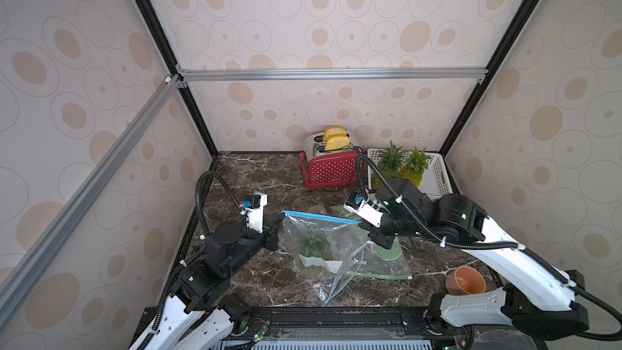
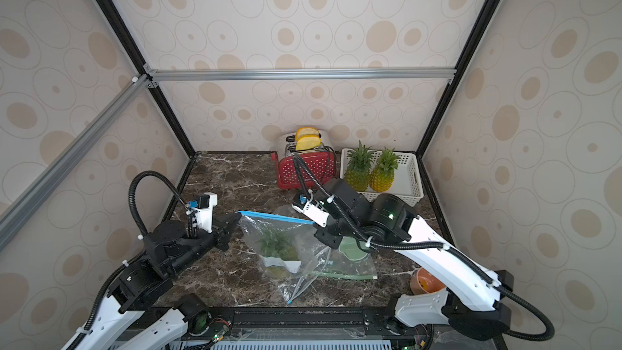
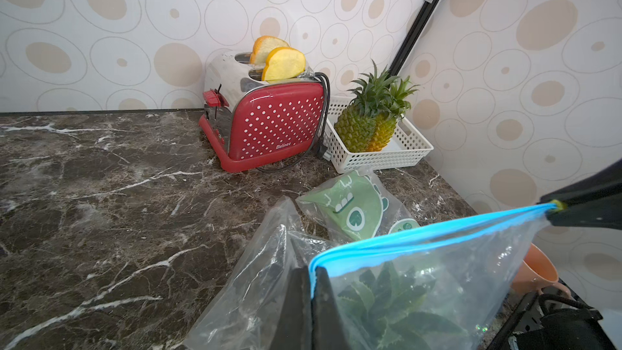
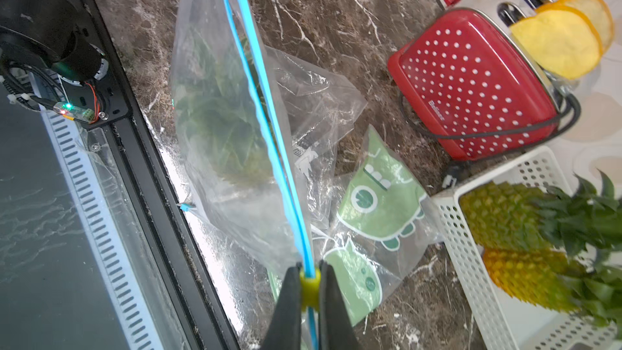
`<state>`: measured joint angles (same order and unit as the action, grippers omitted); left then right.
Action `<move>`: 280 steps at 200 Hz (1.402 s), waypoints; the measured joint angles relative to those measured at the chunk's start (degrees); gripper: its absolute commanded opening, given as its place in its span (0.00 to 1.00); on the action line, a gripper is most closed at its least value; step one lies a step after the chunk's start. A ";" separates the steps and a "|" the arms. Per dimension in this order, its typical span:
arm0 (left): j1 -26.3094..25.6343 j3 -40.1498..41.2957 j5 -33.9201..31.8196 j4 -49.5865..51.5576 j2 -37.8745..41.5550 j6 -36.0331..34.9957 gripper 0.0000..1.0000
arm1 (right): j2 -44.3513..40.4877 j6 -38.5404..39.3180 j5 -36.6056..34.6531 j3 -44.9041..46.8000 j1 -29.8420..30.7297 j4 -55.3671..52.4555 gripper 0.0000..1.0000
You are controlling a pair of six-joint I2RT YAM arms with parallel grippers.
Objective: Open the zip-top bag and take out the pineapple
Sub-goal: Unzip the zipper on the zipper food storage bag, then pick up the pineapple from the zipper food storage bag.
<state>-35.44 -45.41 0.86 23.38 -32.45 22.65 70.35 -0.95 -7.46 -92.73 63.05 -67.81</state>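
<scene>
A clear zip-top bag [image 1: 336,240] with a blue zip strip [image 1: 319,216] hangs stretched between both grippers above the marble counter. The pineapple [image 1: 314,249] sits inside it, green leaves up, with a white label around it. My left gripper [image 1: 282,219] is shut on the strip's left end; in the left wrist view its fingertips [image 3: 313,272] pinch the blue edge. My right gripper [image 4: 309,269] is shut on the yellow-green slider [image 4: 309,286] at the strip's other end. The strip's two blue lines [image 4: 262,95] run close together. In the left wrist view the pineapple's leaves [image 3: 387,301] show through the plastic.
A red toaster [image 1: 331,170] holding bread slices stands at the back. Beside it is a white basket [image 1: 439,176] with two pineapples [image 1: 390,163]. A green-printed bag [image 1: 387,257] and an empty clear bag [image 4: 316,95] lie on the counter. An orange cup [image 1: 466,281] lies front right.
</scene>
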 measured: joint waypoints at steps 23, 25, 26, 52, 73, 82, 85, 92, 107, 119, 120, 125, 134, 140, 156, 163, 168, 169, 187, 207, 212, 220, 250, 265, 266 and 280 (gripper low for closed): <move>-0.26 -0.02 1.09 -1.11 -1.22 0.02 0.00 | -2.54 -1.62 -0.39 1.42 -0.02 -0.83 0.00; -0.28 -0.02 1.22 -1.25 -1.27 0.02 0.00 | -2.67 -1.66 -0.39 1.51 -0.02 -0.85 0.00; -0.31 -0.02 1.27 -1.29 -1.29 0.02 0.00 | -2.69 -1.68 -0.39 1.55 -0.02 -0.85 0.00; -0.28 -0.02 2.80 -2.45 -1.64 0.09 0.00 | -3.21 -2.19 -0.39 2.29 -0.09 -1.46 0.03; -0.22 0.02 4.13 -3.67 -2.19 0.52 0.00 | -3.21 -2.25 -0.37 2.32 -0.20 -2.16 0.16; -0.15 0.11 4.81 -4.48 -2.62 0.79 0.00 | -3.17 -2.01 -0.46 2.25 -0.26 -2.73 0.23; -0.09 0.13 5.09 -4.83 -2.75 0.94 0.00 | -3.15 -2.34 -0.52 2.19 -0.31 -2.97 0.24; 0.13 0.26 5.57 -5.70 -3.13 1.20 0.00 | -3.13 -2.32 -0.79 1.90 -0.42 -3.76 0.28; 0.44 0.92 7.30 -8.11 -3.80 1.75 0.00 | -2.82 -1.75 -1.03 0.55 -0.68 -4.37 0.38; 0.46 1.55 8.94 -9.88 -4.11 2.08 0.00 | -2.05 -1.77 -1.20 -1.64 -0.74 -4.24 0.41; 0.46 1.62 9.11 -10.14 -4.13 2.10 0.00 | -2.01 -1.64 -1.14 -1.77 -0.74 -4.22 0.41; 0.48 1.90 9.73 -10.84 -4.17 2.16 0.00 | -1.57 -1.60 -1.22 -2.84 -0.74 -4.17 0.40; 0.48 2.36 10.78 -11.87 -4.17 2.25 0.00 | -0.61 -1.62 -1.18 -4.92 -0.74 -3.82 0.36; 0.46 2.60 11.45 -12.48 -4.15 2.34 0.00 | 0.09 -1.68 -1.11 -6.21 -0.74 -3.74 0.31; 0.48 3.19 12.90 -13.84 -4.07 2.62 0.00 | 2.29 -2.78 -0.07 -9.44 -0.74 -3.06 0.14; 0.48 3.41 13.38 -14.25 -4.02 2.75 0.00 | 3.48 -2.99 0.79 -10.64 -0.74 -2.49 0.11; 0.48 3.56 13.75 -14.56 -3.98 2.84 0.00 | 4.28 -3.61 1.38 -11.28 -0.74 -2.01 0.10; 0.48 3.56 13.79 -14.60 -3.98 2.86 0.00 | 4.52 -3.58 1.73 -11.47 -0.74 -1.99 0.10; 0.48 3.98 14.56 -15.21 -3.72 3.17 0.00 | 8.61 -5.09 4.74 -14.01 -0.74 -0.90 0.10; 0.48 4.22 15.13 -15.26 -3.23 3.37 0.00 | 13.77 -7.74 7.78 -16.22 -0.74 0.15 0.10; 0.48 4.31 15.19 -15.26 -3.08 3.43 0.00 | 15.02 -8.57 8.66 -16.52 -0.74 0.42 0.10; 0.48 4.52 15.34 -15.28 -2.73 3.48 0.00 | 16.59 -9.99 10.25 -16.61 -0.74 1.03 0.10; 0.48 5.64 15.63 -15.61 -0.94 3.54 0.00 | 19.37 -15.69 14.43 -16.20 -0.74 2.78 0.10; 0.48 6.51 15.72 -15.78 0.31 3.61 0.00 | 19.47 -18.43 15.56 -15.47 -0.74 3.69 0.10; 0.48 6.58 15.72 -15.82 0.46 3.61 0.00 | 19.47 -18.53 15.61 -15.45 -0.74 3.69 0.10; 0.48 7.34 15.74 -16.02 1.62 3.72 0.00 | 19.69 -20.72 16.28 -15.08 -0.72 4.04 0.10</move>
<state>-34.96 -38.06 16.60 7.35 -30.83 26.37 90.04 -21.67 8.82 -107.81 62.33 -63.77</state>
